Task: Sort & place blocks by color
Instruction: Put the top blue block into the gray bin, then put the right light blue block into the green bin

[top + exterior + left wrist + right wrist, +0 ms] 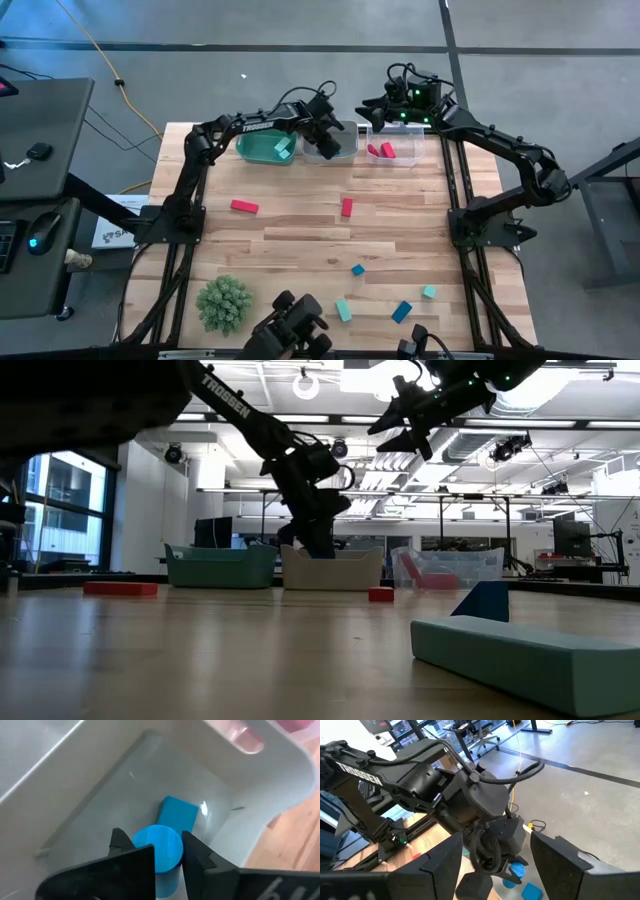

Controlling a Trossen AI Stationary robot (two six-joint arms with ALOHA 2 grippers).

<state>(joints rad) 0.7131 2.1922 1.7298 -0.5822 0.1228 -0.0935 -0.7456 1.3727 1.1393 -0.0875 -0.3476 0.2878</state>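
Observation:
Three bins stand in a row at the table's far edge: a teal bin [262, 148], a pale middle bin [345, 150] and a clear bin [400, 157] with red blocks [381, 151] inside. My left gripper [328, 138] [152, 836] reaches down into the middle bin, shut on a blue round block [159, 851]. A blue block [178, 813] lies on that bin's floor. My right gripper [385, 112] [495, 840] hangs open, high over the clear bin. Loose red blocks [244, 207] [347, 207], blue blocks [401, 312] and teal blocks [343, 310] lie on the table. My left gripper pinches the blue round block between its two fingers [192, 851], one on each curved side [175, 851]. The fingers come from above, pointing down into the middle bin. The block sits over the bin's floor beside the blue block lying there; whether it touches the floor I cannot tell.
A green spiky ball [224, 303] sits near the table's near left corner. A small blue block [358, 270] and a teal one [429, 292] lie toward the near right. Bare wood [290, 250] stretches across the table's middle. The two arms are close together over the bins.

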